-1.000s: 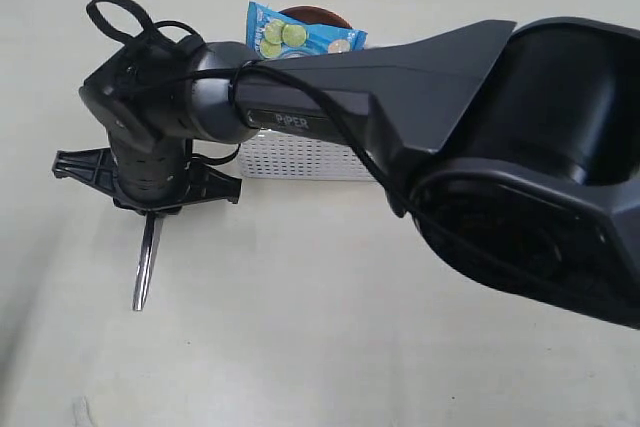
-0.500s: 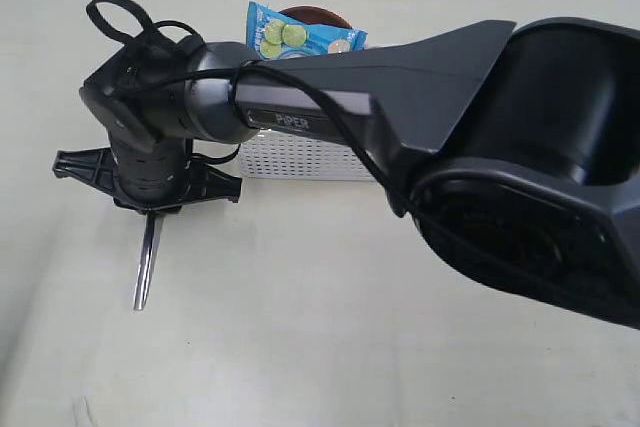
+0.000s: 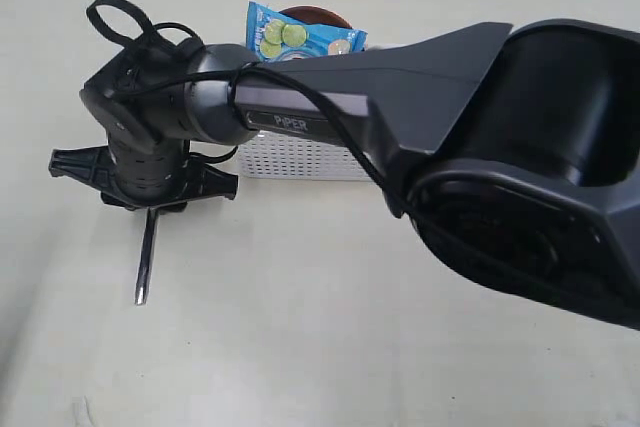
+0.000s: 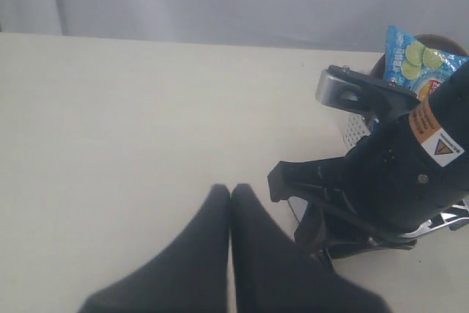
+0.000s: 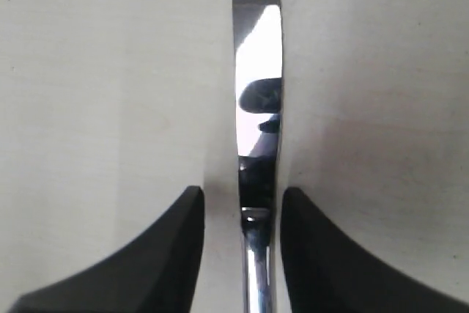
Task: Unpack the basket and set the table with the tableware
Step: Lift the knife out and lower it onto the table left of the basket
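Cream-white and matte, the large tabletop (image 3: 300,367) is carrying a white perforated plastic basket (image 3: 300,159) toward its far edge, with a blue chip bag (image 3: 290,35) and a small brown round plate (image 3: 318,15) showing above the rim. The long steel knife (image 3: 146,262) is lying flat on the tabletop off the basket's end, toward the left edge in the exterior view, its tip pointing at the far edge.

The right end effector (image 5: 242,199) is pointing straight down over the knife's handle end, its jaws parted, with bare tabletop showing between each finger and the steel; it is gripping nothing. The left end effector (image 4: 229,203) is hanging nearby with its fingers pressed together, empty.

Judging by this, the knife is being set down. To finish cleanly, the right arm should be rising straight up with the jaws kept wide, so that neither finger is nudging the knife askew, and only then swinging toward the basket.
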